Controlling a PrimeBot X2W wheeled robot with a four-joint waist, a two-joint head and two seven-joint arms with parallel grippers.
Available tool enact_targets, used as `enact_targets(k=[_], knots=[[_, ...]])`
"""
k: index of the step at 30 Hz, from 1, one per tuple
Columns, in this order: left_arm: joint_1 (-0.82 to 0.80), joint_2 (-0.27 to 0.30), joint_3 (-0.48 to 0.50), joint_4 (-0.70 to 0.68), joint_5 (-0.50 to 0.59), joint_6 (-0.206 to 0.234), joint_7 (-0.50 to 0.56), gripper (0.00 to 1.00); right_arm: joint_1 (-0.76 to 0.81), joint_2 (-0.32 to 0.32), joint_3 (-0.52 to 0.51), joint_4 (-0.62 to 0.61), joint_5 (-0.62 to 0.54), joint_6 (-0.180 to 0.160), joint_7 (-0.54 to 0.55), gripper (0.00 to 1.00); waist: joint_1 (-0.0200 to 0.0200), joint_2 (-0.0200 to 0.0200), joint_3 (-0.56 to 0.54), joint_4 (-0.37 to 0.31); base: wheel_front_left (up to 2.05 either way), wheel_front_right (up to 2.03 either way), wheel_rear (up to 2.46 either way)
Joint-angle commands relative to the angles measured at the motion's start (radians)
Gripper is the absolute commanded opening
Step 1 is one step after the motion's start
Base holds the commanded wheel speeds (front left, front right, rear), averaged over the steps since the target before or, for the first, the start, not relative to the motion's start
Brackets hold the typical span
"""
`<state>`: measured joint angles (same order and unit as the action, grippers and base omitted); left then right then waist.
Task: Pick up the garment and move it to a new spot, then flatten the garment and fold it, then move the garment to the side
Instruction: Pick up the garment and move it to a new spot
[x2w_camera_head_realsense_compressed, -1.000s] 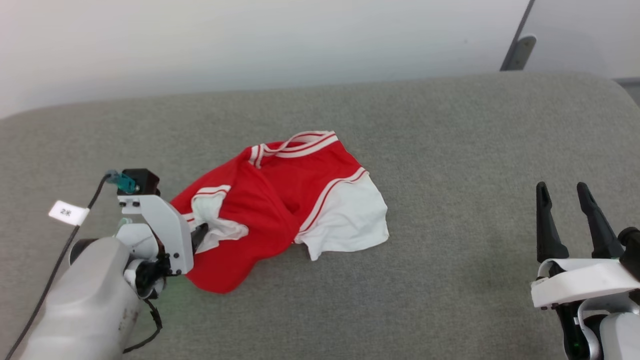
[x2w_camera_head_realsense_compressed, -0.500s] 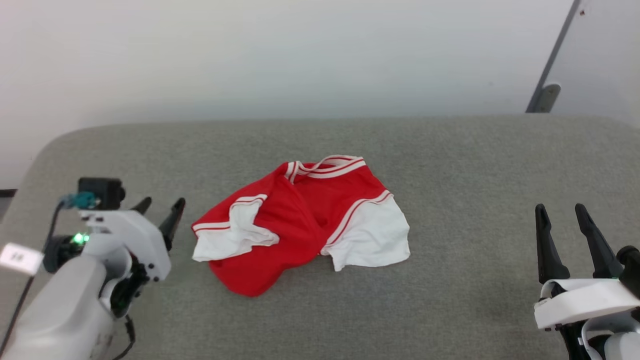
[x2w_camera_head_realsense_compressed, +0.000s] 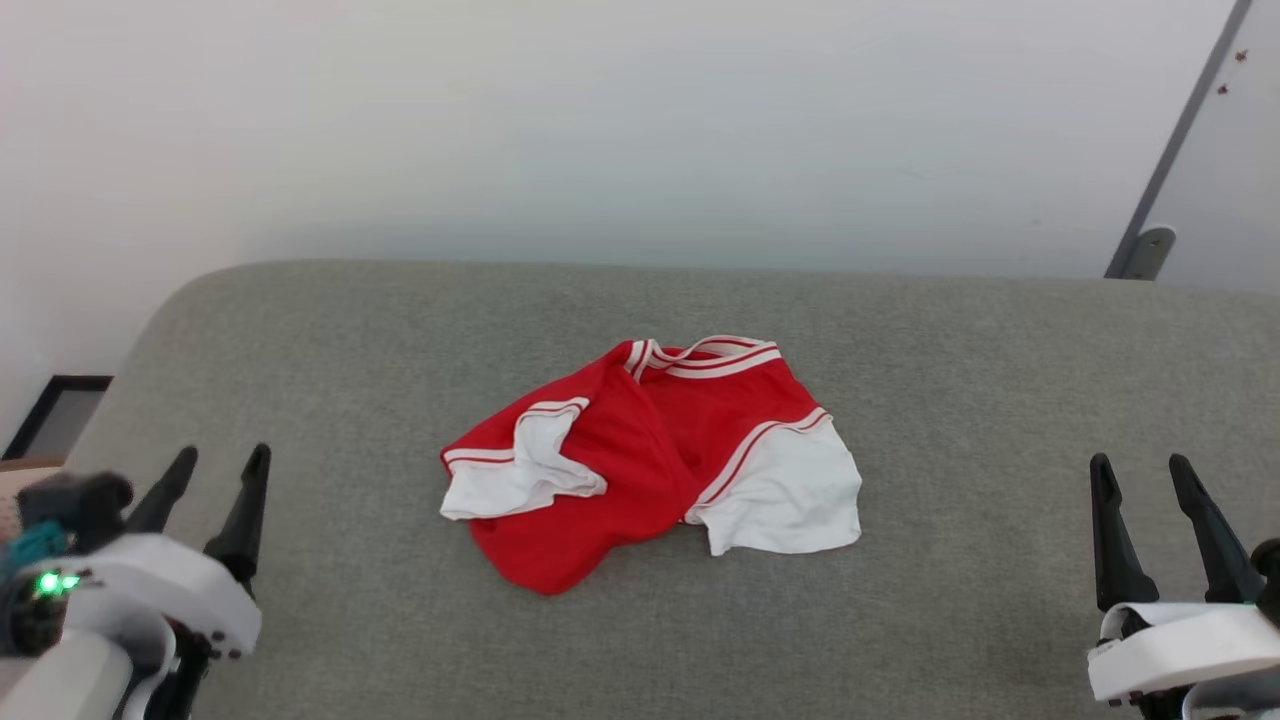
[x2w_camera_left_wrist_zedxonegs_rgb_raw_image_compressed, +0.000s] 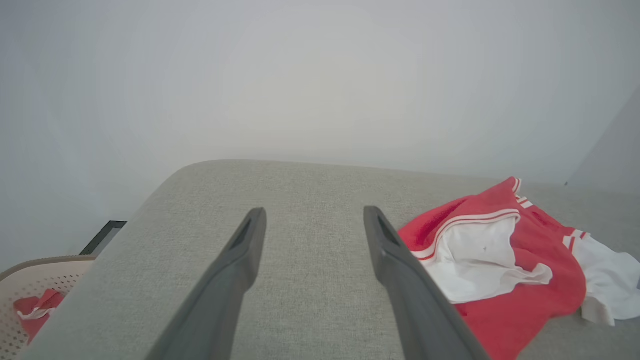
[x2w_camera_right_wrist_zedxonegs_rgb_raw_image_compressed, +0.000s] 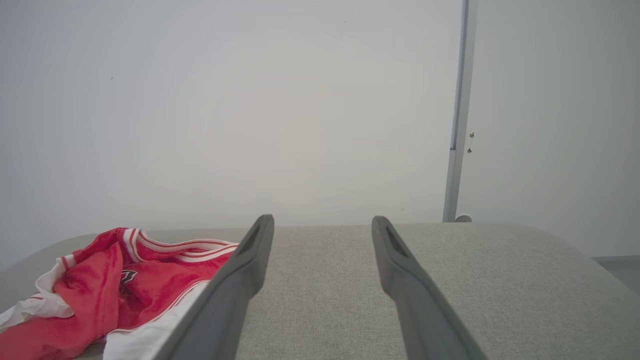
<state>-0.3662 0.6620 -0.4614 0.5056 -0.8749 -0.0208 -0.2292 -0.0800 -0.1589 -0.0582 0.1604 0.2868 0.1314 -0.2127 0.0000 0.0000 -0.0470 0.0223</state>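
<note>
The garment is a red T-shirt with white sleeves and striped trim, lying crumpled near the middle of the grey padded surface. My left gripper stands open at the lower left, well apart from the cloth, nothing between its fingers. My right gripper is open at the lower right, also apart from it. In the left wrist view the garment lies to the right of the open left gripper. In the right wrist view the garment lies at the lower left of the open right gripper.
A pale wall rises behind the surface. A grey upright post stands at the back right. Beyond the surface's left edge sits a beige perforated basket holding red cloth, next to a dark frame on the floor.
My left gripper has moved away from the garment and drawn back to the lower left. The head camera has tilted up, so the whole picture has shifted. The right gripper stays open.
</note>
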Motion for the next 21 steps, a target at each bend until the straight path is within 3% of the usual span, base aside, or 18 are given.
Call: enact_targets(k=[1,9,13,21], knots=[[0.037,0.003,0.019,-0.030,-0.013,0.015,-0.013,1.00,0.016,-0.002,-0.004,-0.001,-0.001,-0.001,-0.007,1.00,0.0000,0.0000,-0.008,0.012,0.00,0.00,0.00],[0.212,0.012,0.133,-0.189,0.000,0.088,-0.036,1.00,0.043,0.004,-0.012,-0.002,0.001,-0.001,-0.019,1.00,0.0000,0.0000,-0.017,0.030,0.00,0.00,0.00],[0.283,-0.018,0.219,-0.265,0.040,0.107,-0.035,1.00,0.053,0.006,-0.015,0.002,0.003,-0.001,-0.025,1.00,0.0000,0.0000,-0.019,0.040,0.00,0.00,0.00],[0.377,-0.061,0.309,-0.331,0.099,0.085,-0.035,1.00,0.045,0.001,-0.006,0.009,0.010,-0.001,-0.027,1.00,0.0000,0.0000,-0.021,0.047,0.00,0.00,0.00]])
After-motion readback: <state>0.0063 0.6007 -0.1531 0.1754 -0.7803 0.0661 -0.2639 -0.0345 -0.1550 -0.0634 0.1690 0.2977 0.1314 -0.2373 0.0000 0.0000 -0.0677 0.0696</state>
